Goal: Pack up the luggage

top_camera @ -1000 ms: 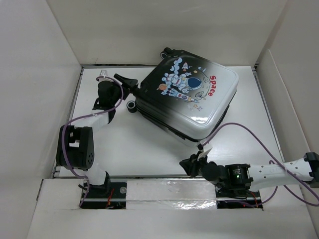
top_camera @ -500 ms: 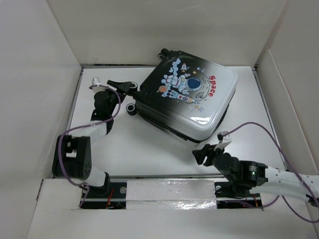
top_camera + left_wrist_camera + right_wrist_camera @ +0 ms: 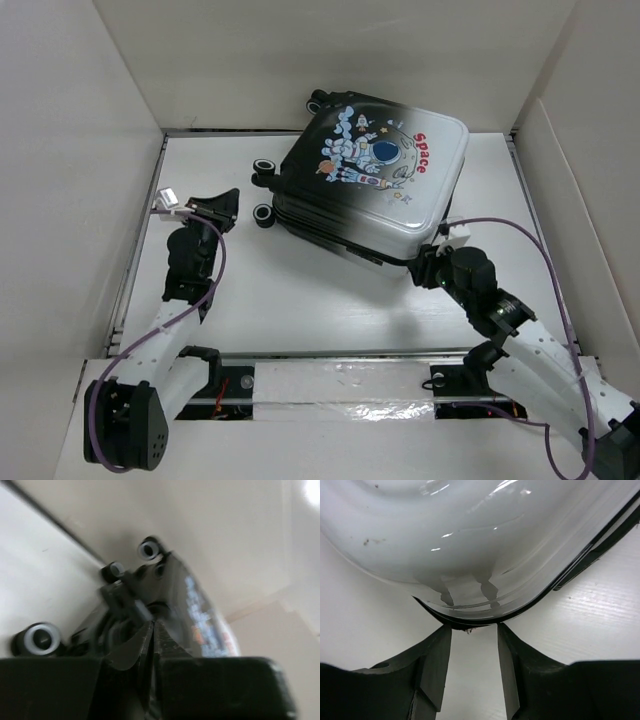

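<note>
Right claw point(image 3: 473, 635) at luggage point(image 3: 380, 190) edge

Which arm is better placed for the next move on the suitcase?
Right, likely. The right pincer is open, its tips at the near corner seam of the luggage. The left pincer is shut and stands clear of the wheels.

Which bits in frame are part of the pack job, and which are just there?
Job:
- suitcase, astronaut side up
- left hand, shut and empty, near the wheel end
- right hand, open at the white corner

Just there:
- table
- white walls
- purple cables
</note>
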